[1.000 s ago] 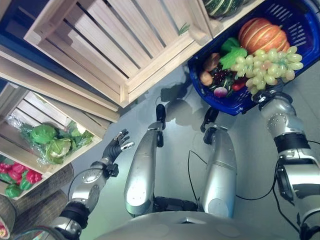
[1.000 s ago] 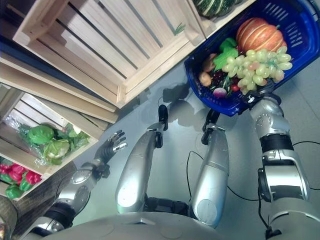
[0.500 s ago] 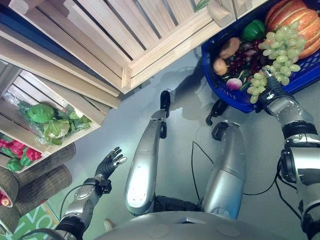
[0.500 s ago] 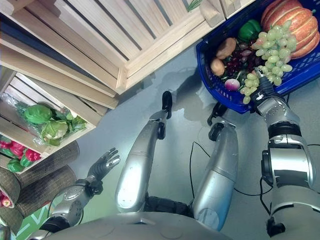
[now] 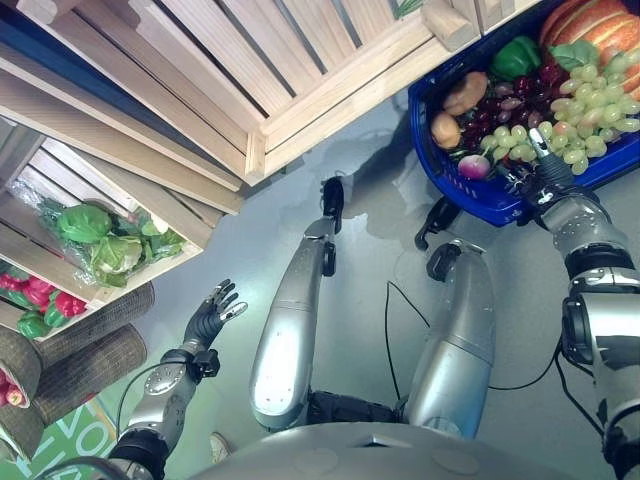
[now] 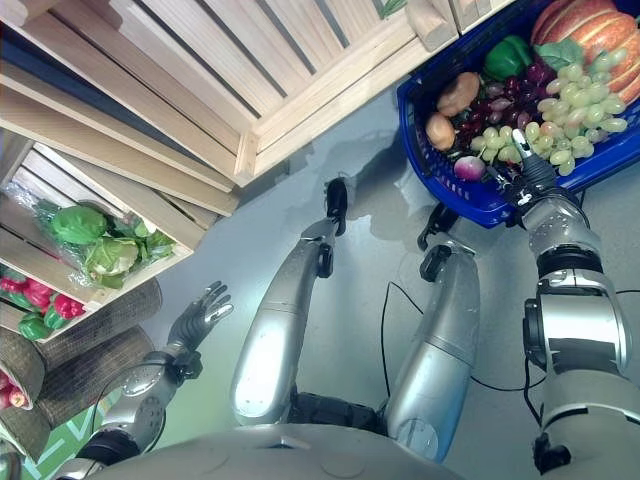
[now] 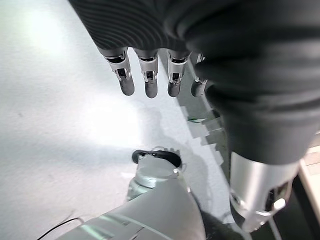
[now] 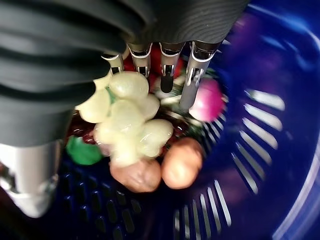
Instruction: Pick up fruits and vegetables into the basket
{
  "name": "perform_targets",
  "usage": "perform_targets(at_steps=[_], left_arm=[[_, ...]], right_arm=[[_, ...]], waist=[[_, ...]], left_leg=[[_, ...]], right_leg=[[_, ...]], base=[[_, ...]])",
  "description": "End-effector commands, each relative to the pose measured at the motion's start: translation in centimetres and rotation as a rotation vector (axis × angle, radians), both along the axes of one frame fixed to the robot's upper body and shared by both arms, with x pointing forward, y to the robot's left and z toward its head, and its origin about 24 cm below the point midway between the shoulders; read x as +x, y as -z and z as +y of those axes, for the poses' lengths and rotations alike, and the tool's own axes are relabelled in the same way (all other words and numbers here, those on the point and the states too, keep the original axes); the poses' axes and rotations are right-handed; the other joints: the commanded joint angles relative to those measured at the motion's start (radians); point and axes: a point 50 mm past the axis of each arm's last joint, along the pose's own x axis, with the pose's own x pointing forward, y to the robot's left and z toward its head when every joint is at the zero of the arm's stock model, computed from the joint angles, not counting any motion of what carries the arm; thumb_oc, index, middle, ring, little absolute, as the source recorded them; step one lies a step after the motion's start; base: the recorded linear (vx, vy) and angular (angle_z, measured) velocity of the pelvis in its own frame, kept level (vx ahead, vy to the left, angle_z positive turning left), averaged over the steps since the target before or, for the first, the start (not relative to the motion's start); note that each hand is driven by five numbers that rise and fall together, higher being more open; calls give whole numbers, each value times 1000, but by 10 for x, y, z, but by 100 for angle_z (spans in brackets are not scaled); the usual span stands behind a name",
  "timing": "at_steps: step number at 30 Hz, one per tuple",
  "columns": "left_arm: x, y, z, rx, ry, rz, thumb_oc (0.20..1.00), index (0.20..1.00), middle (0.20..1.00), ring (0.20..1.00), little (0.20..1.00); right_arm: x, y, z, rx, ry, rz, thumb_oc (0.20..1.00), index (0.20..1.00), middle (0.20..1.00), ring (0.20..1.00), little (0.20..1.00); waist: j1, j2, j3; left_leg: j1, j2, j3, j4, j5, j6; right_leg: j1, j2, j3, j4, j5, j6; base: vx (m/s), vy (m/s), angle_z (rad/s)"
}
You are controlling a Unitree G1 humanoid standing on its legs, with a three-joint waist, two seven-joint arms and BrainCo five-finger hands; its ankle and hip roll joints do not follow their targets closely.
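The blue basket (image 5: 470,196) sits at the upper right and holds a pumpkin (image 5: 590,20), a green pepper (image 5: 517,57), dark grapes (image 5: 500,105), potatoes (image 5: 447,128), a pink radish (image 5: 473,166) and a bunch of green grapes (image 5: 585,100). My right hand (image 5: 546,168) reaches over the basket's near rim. In the right wrist view its fingers (image 8: 192,75) point straight into the basket, and the green grapes (image 8: 127,112) lie against the palm, above the potatoes (image 8: 180,167). My left hand (image 5: 210,318) hangs over the floor at the lower left, fingers (image 7: 150,75) spread and empty.
Slatted wooden crates (image 5: 250,90) run across the top. A lower crate at the left holds bagged cabbages (image 5: 85,222) and red peppers (image 5: 65,303). Wicker baskets (image 5: 90,345) stand below it. Grey floor lies between my hands.
The camera has shifted. The green grapes, earlier hanging over the basket's rim by my right hand, now lie inside the basket. My left hand moved sideways and stays spread.
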Motion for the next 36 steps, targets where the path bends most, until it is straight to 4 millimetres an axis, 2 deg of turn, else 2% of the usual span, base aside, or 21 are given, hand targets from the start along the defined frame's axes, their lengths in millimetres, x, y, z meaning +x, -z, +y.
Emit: perform_targets(at_steps=[1, 3, 6, 8, 10, 12, 13, 17, 18, 19, 20, 21, 23, 28, 33, 34, 35, 36], left_arm=[[-13, 10, -13, -33, -59, 7, 1000, 1000, 1000, 1000, 1000], [-13, 11, -14, -31, -61, 7, 1000, 1000, 1000, 1000, 1000], [-16, 15, -14, -45, -101, 19, 1000, 1000, 1000, 1000, 1000], [-16, 18, -12, -57, -121, 25, 1000, 1000, 1000, 1000, 1000], [-16, 18, -11, -57, -127, 22, 1000, 1000, 1000, 1000, 1000], [-15, 20, -8, -64, -155, 31, 1000, 1000, 1000, 1000, 1000], [-15, 20, -7, -64, -161, 33, 1000, 1000, 1000, 1000, 1000], [-17, 22, 10, -34, -206, 46, 1000, 1000, 1000, 1000, 1000], [-17, 22, 11, -32, -209, 46, 1000, 1000, 1000, 1000, 1000], [-20, 24, 14, -26, -217, 61, 1000, 1000, 1000, 1000, 1000], [-22, 25, 15, -17, -221, 72, 1000, 1000, 1000, 1000, 1000], [-24, 26, 15, -13, -222, 77, 1000, 1000, 1000, 1000, 1000], [-36, 34, 15, -7, -231, 124, 1000, 1000, 1000, 1000, 1000], [-61, 50, 13, 6, -234, 235, 1000, 1000, 1000, 1000, 1000], [-70, 61, 6, -14, -184, 312, 1000, 1000, 1000, 1000, 1000], [-70, 62, 6, -16, -181, 314, 1000, 1000, 1000, 1000, 1000], [-69, 65, 3, -27, -158, 338, 1000, 1000, 1000, 1000, 1000], [-68, 66, 2, -37, -152, 349, 1000, 1000, 1000, 1000, 1000]], right_arm=[[-27, -11, -35, -390, 259, -21, 1000, 1000, 1000, 1000, 1000], [-30, -7, -29, -420, 282, -40, 1000, 1000, 1000, 1000, 1000], [-36, 10, -7, -499, 278, -87, 1000, 1000, 1000, 1000, 1000], [-43, 25, 11, -513, 224, -122, 1000, 1000, 1000, 1000, 1000], [-45, 31, 18, -505, 176, -130, 1000, 1000, 1000, 1000, 1000], [-53, 50, 36, -530, 43, -119, 1000, 1000, 1000, 1000, 1000], [-55, 53, 39, -535, 26, -117, 1000, 1000, 1000, 1000, 1000], [-77, 91, 65, -529, -178, -43, 1000, 1000, 1000, 1000, 1000], [-80, 95, 67, -527, -197, -35, 1000, 1000, 1000, 1000, 1000], [-88, 105, 73, -540, -233, -7, 1000, 1000, 1000, 1000, 1000], [-93, 112, 76, -528, -252, 15, 1000, 1000, 1000, 1000, 1000], [-96, 115, 78, -518, -262, 26, 1000, 1000, 1000, 1000, 1000], [-117, 136, 83, -478, -319, 99, 1000, 1000, 1000, 1000, 1000], [-158, 178, 93, -353, -431, 269, 1000, 1000, 1000, 1000, 1000], [-189, 219, 109, -248, -500, 478, 1000, 1000, 1000, 1000, 1000], [-190, 221, 110, -243, -500, 488, 1000, 1000, 1000, 1000, 1000], [-202, 235, 114, -193, -498, 576, 1000, 1000, 1000, 1000, 1000], [-207, 241, 115, -190, -499, 614, 1000, 1000, 1000, 1000, 1000]], waist=[[-53, 170, -38], [-61, 161, -38], [-88, 131, -38], [-106, 105, -38], [-113, 96, -38], [-127, 70, -38], [-129, 65, -38], [-136, -17, -39], [-136, -26, -39], [-138, -43, -60], [-139, -50, -77], [-139, -55, -87], [-145, -86, -150], [-153, -128, -264], [-153, -144, -338], [-153, -145, -343], [-155, -148, -360], [-155, -148, -367]], left_leg=[[55, 7, 33, -52, -43, 50], [76, 8, 34, -60, -42, 50], [145, 12, 36, -80, -43, 48], [197, 15, 36, -92, -45, 47], [218, 18, 36, -99, -45, 46], [281, 25, 37, -126, -42, 42], [291, 26, 38, -131, -41, 41], [453, 45, 37, -210, -27, 36], [472, 46, 36, -218, -26, 35], [506, 50, 34, -238, -26, 33], [517, 54, 37, -257, -2, 39], [528, 55, 36, -265, -1, 38], [607, 62, 40, -313, 1, 34], [726, 70, 61, -384, -9, 40], [806, 69, 82, -431, -18, 46], [805, 69, 83, -433, -16, 47], [825, 70, 94, -442, -22, 50], [836, 70, 96, -448, -23, 51]], right_leg=[[99, 61, -27, -25, -67, 62], [123, 65, -28, -41, -61, 64], [198, 73, -30, -73, -53, 71], [255, 78, -30, -98, -45, 79], [279, 80, -29, -112, -41, 83], [352, 88, -28, -160, -27, 93], [365, 90, -29, -169, -23, 96], [566, 92, -50, -297, 20, 130], [590, 93, -52, -313, 25, 133], [633, 95, -55, -348, 34, 140], [655, 98, -65, -388, 66, 136], [672, 99, -66, -405, 71, 138], [774, 107, -71, -498, 94, 154], [896, 111, -70, -599, 128, 186], [961, 108, -71, -649, 151, 204], [961, 109, -72, -652, 154, 204], [978, 107, -71, -669, 162, 209], [986, 107, -71, -674, 163, 209]], base=[[-16, 44, 1], [-12, 52, 0], [-3, 94, -7], [-3, 74, -4], [-5, 34, -6], [-9, 38, -8], [-13, 6, -10], [-9, -34, -5], [35, -27, -2], [-16, 13, -6], [5, 19, -6], [60, 31, -6], [172, 28, -9], [121, 36, -18], [54, 63, -6], [5, 66, -2], [-21, 65, -1], [-21, 85, -3]])
